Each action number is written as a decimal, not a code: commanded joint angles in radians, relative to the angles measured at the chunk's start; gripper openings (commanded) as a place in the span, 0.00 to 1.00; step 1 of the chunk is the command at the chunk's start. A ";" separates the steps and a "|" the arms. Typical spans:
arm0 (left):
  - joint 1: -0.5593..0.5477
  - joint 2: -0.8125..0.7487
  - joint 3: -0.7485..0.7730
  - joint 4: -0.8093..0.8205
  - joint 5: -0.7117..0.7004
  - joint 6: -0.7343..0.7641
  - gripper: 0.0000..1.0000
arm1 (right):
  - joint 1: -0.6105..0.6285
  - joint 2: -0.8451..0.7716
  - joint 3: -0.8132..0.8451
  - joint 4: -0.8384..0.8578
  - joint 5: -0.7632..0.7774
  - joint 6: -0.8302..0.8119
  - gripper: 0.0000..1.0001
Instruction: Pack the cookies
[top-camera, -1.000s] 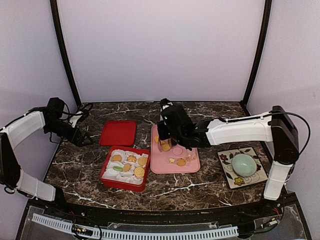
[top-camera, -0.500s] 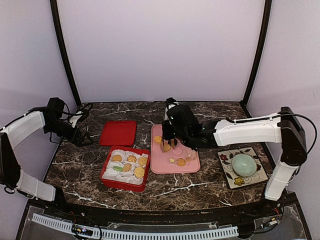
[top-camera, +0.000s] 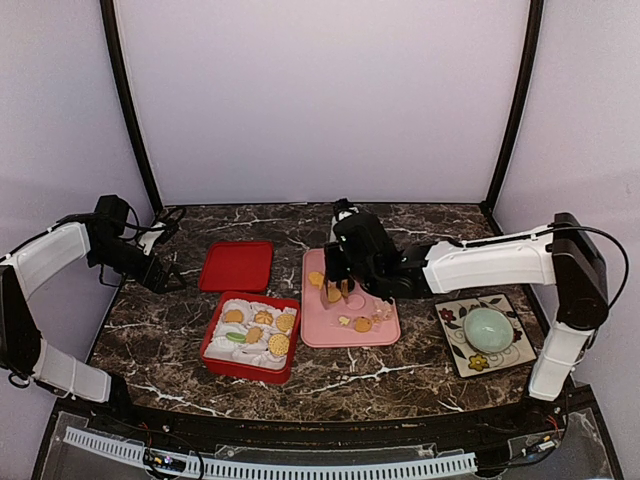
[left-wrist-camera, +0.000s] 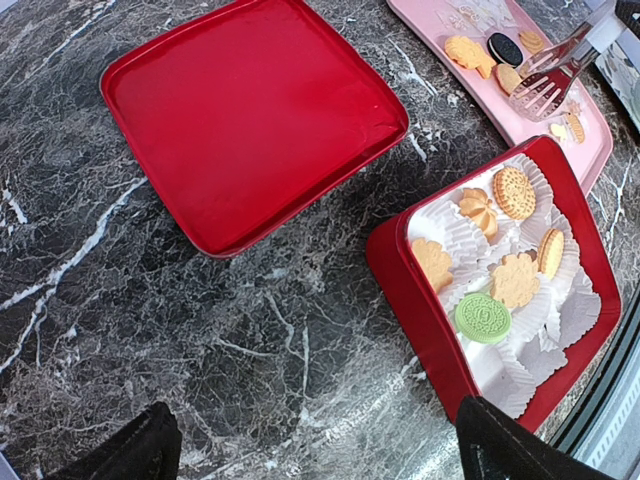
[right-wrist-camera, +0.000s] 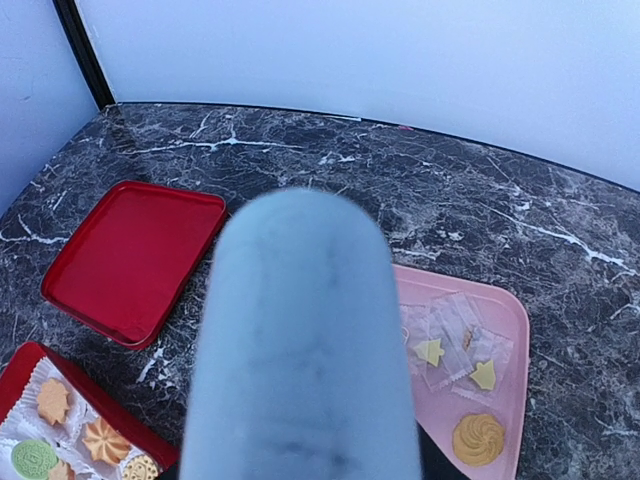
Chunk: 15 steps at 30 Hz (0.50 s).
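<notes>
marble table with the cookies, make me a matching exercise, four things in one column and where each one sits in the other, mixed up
Things:
1. flat red square lid
2. pale green round bowl
3. green round cookie
4. black round cookie

Places:
a. on the pink tray
b. in the red box
c. on the flowered square plate
d. straight on the marble table

Pairs: 1-d, 2-c, 3-b, 4-a
</notes>
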 joint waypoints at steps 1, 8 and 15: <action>0.007 -0.021 0.003 -0.020 0.016 0.007 0.98 | -0.022 0.027 -0.007 0.039 -0.007 0.007 0.43; 0.007 -0.017 0.003 -0.016 0.019 0.005 0.98 | -0.025 0.059 0.065 0.040 -0.008 -0.047 0.43; 0.006 -0.017 0.003 -0.016 0.018 0.008 0.98 | -0.025 0.108 0.127 0.034 -0.011 -0.075 0.43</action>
